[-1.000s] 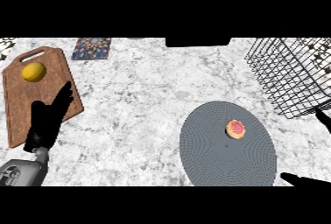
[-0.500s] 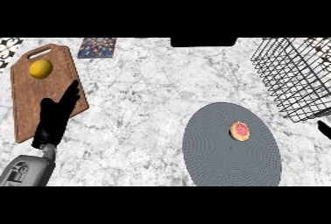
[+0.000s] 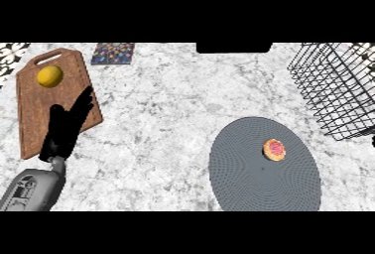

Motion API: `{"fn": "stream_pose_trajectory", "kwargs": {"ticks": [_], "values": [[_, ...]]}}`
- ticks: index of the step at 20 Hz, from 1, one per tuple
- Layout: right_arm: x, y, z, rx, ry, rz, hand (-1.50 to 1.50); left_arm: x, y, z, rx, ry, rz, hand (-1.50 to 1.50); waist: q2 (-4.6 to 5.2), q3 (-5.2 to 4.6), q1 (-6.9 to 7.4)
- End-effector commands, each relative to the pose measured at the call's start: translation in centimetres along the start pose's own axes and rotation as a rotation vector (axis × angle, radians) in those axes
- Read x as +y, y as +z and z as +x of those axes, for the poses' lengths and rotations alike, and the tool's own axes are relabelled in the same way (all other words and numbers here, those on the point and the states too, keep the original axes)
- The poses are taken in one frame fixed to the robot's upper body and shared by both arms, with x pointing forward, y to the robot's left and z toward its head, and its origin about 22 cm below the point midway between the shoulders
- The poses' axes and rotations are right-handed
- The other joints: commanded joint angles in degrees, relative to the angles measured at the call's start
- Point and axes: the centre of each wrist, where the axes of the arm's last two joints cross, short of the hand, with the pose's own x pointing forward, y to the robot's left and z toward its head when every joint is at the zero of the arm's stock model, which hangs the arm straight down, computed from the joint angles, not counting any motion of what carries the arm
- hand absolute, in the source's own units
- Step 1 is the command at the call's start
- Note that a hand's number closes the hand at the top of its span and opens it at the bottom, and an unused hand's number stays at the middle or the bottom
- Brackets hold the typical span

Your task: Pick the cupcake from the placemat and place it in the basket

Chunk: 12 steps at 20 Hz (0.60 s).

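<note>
The cupcake [image 3: 275, 149], small with pink icing and a tan rim, sits on the round dark grey placemat [image 3: 256, 178] at the lower right. The black wire basket [image 3: 337, 89] stands at the right edge, beyond the placemat. My left hand [image 3: 67, 129] shows at the left over the cutting board's lower edge, fingers straight and pointing up, open and holding nothing. It is far from the cupcake. My right hand does not show in the head view.
A wooden cutting board [image 3: 33, 114] lies at the far left with a yellow lemon [image 3: 50, 76] on it. A small patterned square [image 3: 113, 52] lies at the back, and a dark object [image 3: 233, 47] shows at the top edge.
The view has shifted, so everything sits a little further right. The dark shapes at the right edge have gone out of view. My left hand reaches higher over the board.
</note>
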Motion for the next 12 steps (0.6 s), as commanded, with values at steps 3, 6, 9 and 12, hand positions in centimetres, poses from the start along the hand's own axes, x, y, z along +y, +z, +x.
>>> {"fn": "stream_pose_trajectory", "kwargs": {"ticks": [3, 6, 9, 12], "values": [[2.2, -1.3, -0.3, 0.031, -0.010, -0.067, -1.50, -0.4, 1.6, 0.3, -0.008, 0.006, 0.001, 0.00, 0.00, 0.04, 0.60], [1.0, -0.9, -3.3, 0.025, -0.007, -0.042, -1.50, 0.8, 0.9, -0.6, -0.011, -0.003, -0.014, 0.00, 0.00, 0.04, 0.22], [2.4, -2.3, -2.3, 0.031, -0.017, -0.009, -1.50, 1.8, 0.5, -0.9, -0.008, -0.012, 0.005, 0.00, 0.04, 0.03, 0.34], [5.0, -3.6, -3.4, 0.048, -0.015, 0.006, -1.50, 0.5, -0.6, 0.0, -0.019, -0.004, 0.005, 0.00, 0.06, 0.03, 0.34]]}}
